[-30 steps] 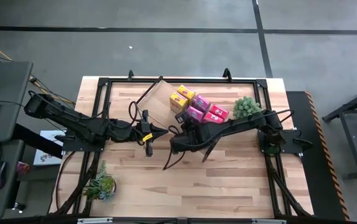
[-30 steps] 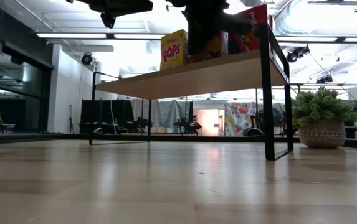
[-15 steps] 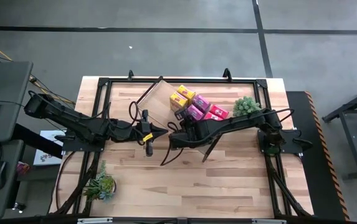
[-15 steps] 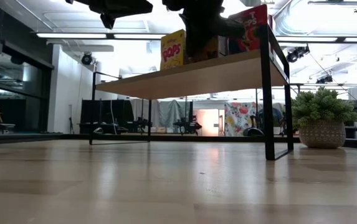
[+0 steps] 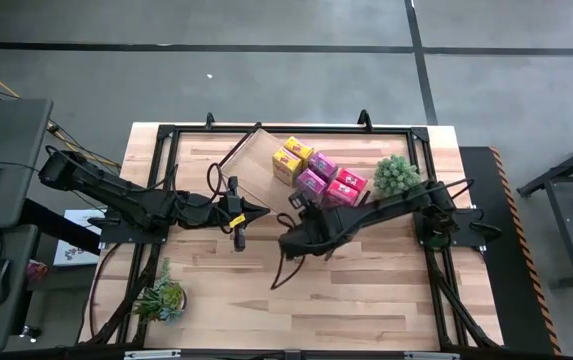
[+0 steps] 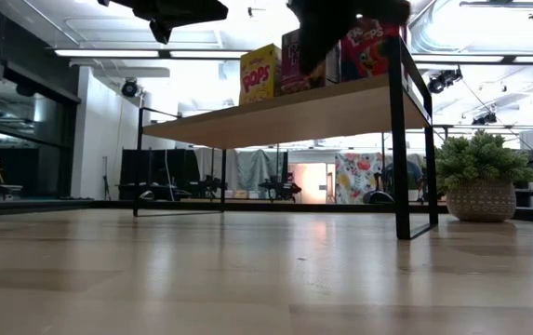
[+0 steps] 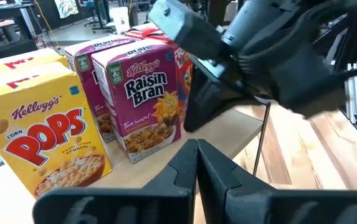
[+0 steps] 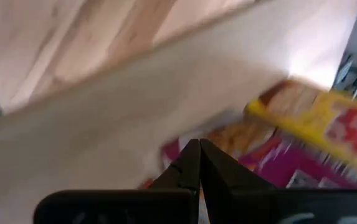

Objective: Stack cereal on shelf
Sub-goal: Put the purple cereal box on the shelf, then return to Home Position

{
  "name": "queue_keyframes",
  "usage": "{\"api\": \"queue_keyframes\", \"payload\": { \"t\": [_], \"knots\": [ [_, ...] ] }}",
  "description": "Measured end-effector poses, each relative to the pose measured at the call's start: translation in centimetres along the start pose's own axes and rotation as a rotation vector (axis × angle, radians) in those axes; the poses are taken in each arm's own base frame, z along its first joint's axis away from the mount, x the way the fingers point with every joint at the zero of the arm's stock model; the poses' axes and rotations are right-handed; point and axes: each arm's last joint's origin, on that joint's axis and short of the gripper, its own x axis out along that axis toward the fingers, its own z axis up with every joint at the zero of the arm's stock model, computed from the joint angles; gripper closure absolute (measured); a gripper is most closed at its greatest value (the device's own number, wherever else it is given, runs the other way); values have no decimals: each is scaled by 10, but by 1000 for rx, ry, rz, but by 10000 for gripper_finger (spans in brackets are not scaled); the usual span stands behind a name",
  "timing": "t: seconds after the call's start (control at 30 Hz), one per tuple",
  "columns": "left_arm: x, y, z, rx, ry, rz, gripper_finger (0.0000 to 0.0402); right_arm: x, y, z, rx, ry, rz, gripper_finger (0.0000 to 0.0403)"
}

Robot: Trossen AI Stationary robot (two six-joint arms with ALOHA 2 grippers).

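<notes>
Shelf point(image 5: 256, 160) holds cereal point(image 5: 318, 172) partly behind right gripper point(image 5: 288, 243), jaws clenched empty.

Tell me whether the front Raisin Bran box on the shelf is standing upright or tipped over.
Upright. In the left wrist view the Raisin Bran box stands on its base on the shelf, printed front vertical, beside the Corn Pops box.

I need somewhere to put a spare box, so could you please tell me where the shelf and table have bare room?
The long light-wood shelf is bare at its left end, beside the yellow cereal boxes. Its right end is crowded with pink-magenta boxes and red boxes. The wooden tabletop lies bare in front of both arms, right of the small green plant.
</notes>
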Motion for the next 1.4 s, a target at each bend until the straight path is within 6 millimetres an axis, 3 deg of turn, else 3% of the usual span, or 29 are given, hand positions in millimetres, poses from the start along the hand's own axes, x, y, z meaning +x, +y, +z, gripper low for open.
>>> {"api": "queue_keyframes", "payload": {
  "t": [0.73,1.03,1.13,1.23,1.4],
  "knots": [
    [0,0,0,0,0,0,401,14,-15,-17,63,113,4,403],
    [0,0,0,0,0,1,402,13,-16,-15,80,89,6,403],
    [0,0,0,24,0,0,402,2,-20,-12,110,37,-3,403],
    [-2,-1,2,56,-7,-7,402,-22,-28,-16,200,-50,5,403],
    [-12,-5,8,83,-40,-35,401,-77,-38,-45,366,-251,60,403]
  ]
}}
